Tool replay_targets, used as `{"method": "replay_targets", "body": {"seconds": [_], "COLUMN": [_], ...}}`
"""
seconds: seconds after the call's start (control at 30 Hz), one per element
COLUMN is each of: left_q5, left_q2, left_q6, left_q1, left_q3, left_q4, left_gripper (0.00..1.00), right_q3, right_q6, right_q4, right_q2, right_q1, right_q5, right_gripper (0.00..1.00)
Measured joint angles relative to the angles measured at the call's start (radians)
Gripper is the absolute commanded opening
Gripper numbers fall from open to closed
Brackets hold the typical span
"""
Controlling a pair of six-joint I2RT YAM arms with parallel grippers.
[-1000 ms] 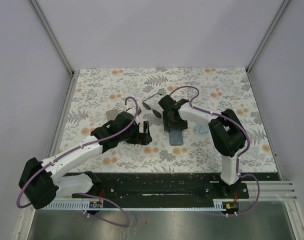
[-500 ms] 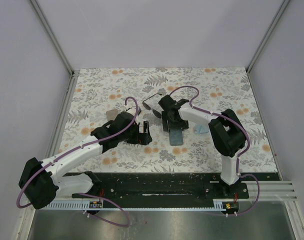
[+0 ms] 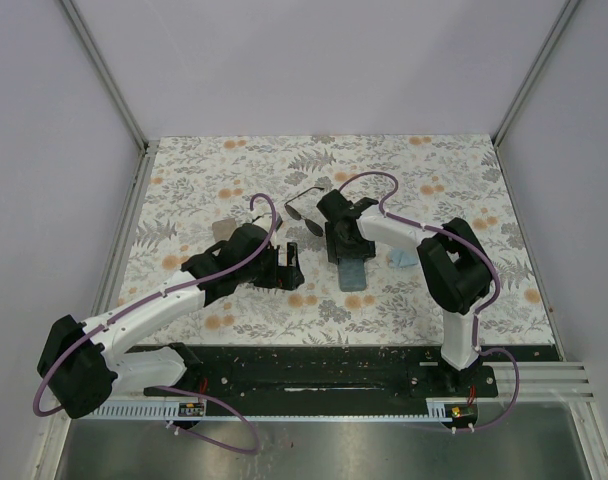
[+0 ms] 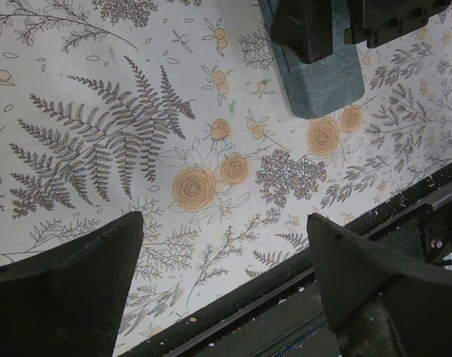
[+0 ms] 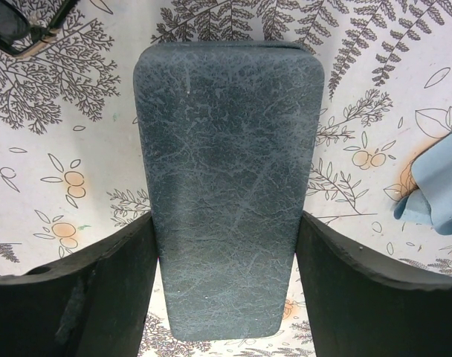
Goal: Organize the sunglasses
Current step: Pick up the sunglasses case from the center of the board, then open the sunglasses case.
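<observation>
The black wire-framed sunglasses (image 3: pixel 304 205) lie on the floral table just left of my right wrist; one dark lens shows at the top left of the right wrist view (image 5: pixel 14 26). The purple-lensed pair is out of view. My right gripper (image 3: pixel 341 243) (image 5: pixel 226 223) straddles the teal case (image 3: pixel 352 272) (image 5: pixel 226 186), which lies flat, with both fingers against its long sides. My left gripper (image 3: pixel 287 262) (image 4: pixel 224 223) is open and empty above the table, left of the teal case (image 4: pixel 323 82).
A beige case (image 3: pixel 222 231) pokes out from behind my left arm. A light-blue cloth (image 3: pixel 402 260) (image 5: pixel 434 186) lies right of the teal case. The black base rail (image 4: pixel 300 297) runs along the table's near edge.
</observation>
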Motion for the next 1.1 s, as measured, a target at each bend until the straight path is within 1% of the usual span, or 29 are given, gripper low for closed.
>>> {"method": "replay_targets", "body": {"seconds": [0.1, 0.27, 0.37, 0.47, 0.57, 0.63, 0.7, 0.77, 0.83, 0.93, 1.1], "left_q5": [0.0, 0.0, 0.019, 0.086, 0.199, 0.296, 0.383, 0.451, 0.513, 0.586, 0.65], "left_q2": [0.0, 0.0, 0.0, -0.009, -0.036, -0.064, -0.085, -0.099, -0.117, -0.136, -0.131], "left_q6": [0.0, 0.0, -0.004, -0.018, -0.052, -0.091, -0.137, -0.183, -0.238, -0.335, -0.502], "left_q1": [0.0, 0.0, 0.007, 0.039, 0.12, 0.188, 0.243, 0.259, 0.262, 0.264, 0.269], "left_q3": [0.0, 0.0, -0.007, -0.043, -0.108, -0.162, -0.209, -0.238, -0.261, -0.282, -0.283], "left_q4": [0.0, 0.0, 0.016, 0.06, 0.124, 0.185, 0.263, 0.338, 0.435, 0.595, 0.86], "left_gripper": [0.95, 0.96, 0.96, 0.97, 0.98, 0.99, 0.99, 0.99, 0.99, 0.99, 0.99], "right_q3": [0.0, -0.004, -0.04, -0.082, -0.144, -0.219, -0.314, -0.406, -0.447, -0.474, -0.505], "right_q6": [0.0, 0.0, 0.001, 0.01, 0.039, 0.088, 0.151, 0.224, 0.283, 0.363, 0.513], "right_q4": [0.0, 0.006, 0.049, 0.117, 0.232, 0.354, 0.508, 0.676, 0.785, 0.925, 1.183], "right_q2": [0.0, -0.01, -0.075, -0.177, -0.298, -0.389, -0.468, -0.519, -0.526, -0.524, -0.525], "right_q1": [0.0, 0.0, 0.0, -0.003, -0.02, -0.053, -0.101, -0.149, -0.174, -0.176, -0.175], "right_q5": [0.0, -0.018, -0.095, -0.184, -0.304, -0.403, -0.506, -0.597, -0.663, -0.753, -0.875], "right_gripper": [0.63, 0.6, 0.57, 0.56, 0.57, 0.57, 0.57, 0.57, 0.57, 0.57, 0.57]}}
